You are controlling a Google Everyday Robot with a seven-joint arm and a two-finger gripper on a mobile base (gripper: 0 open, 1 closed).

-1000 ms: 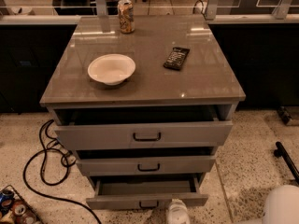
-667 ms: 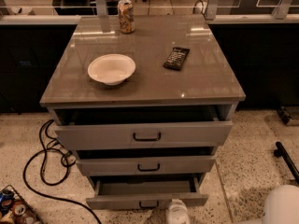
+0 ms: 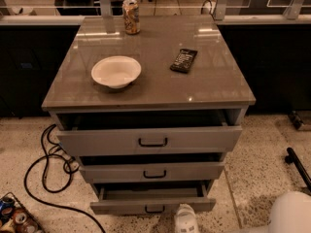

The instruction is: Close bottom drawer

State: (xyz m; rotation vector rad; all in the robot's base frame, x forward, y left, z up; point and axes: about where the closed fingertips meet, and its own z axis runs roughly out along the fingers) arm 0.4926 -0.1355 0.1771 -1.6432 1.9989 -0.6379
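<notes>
The bottom drawer (image 3: 121,206) is the lowest of three grey drawers in a cabinet and stands pulled out, its plain grey inside showing. Its small black loop handle (image 3: 154,209) is at the middle of the shallow front. My white gripper (image 3: 185,220) is at the lower edge of the view, right in front of the drawer front and just right of the handle. I cannot tell whether it touches the front. The middle drawer (image 3: 153,171) and the taller top drawer (image 3: 150,140) above are also partly open.
On the cabinet top (image 3: 218,89) stand a white bowl (image 3: 116,72), a drink can (image 3: 131,16) and a black flat packet (image 3: 183,60). Black cables (image 3: 46,174) lie on the floor at left. A white arm part (image 3: 291,213) is at lower right, near a black bar (image 3: 297,166).
</notes>
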